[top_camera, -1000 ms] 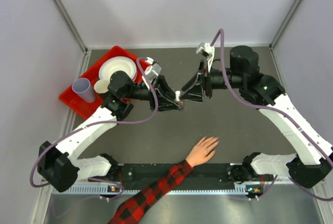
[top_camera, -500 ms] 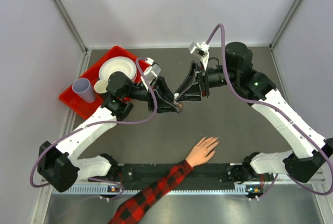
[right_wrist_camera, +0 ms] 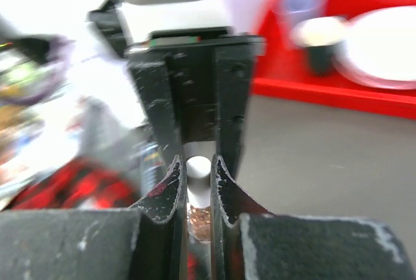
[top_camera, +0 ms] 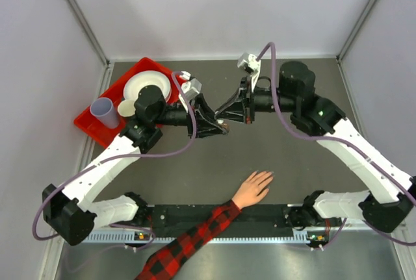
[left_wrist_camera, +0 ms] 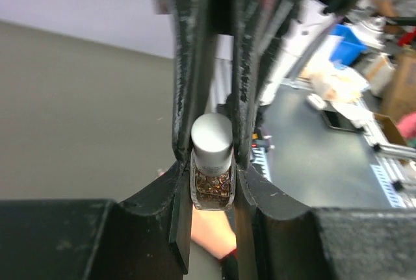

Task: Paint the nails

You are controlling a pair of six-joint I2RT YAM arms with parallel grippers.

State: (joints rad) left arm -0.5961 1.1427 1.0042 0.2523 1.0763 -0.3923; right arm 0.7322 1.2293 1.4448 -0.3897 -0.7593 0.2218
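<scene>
Right arm (top_camera: 354,150) has swung in, jaws seemingly pinching the cap (left_wrist_camera: 212,138) of the bottle (left_wrist_camera: 211,186) left jaws clamp.

**Materials and Surface Finish**

My right fingers (right_wrist_camera: 162,195) are black hard plastic, matt, scuffed pale along the edges. The bottle (left_wrist_camera: 211,189) looks like clear, glossy glass with coppery glitter inside; its cap (left_wrist_camera: 212,140) is smooth satin white. The table (top_camera: 195,176) is matt grey. The tray (top_camera: 88,126) is glossy red plastic. The sleeve (top_camera: 195,234) is plaid cloth.
</scene>
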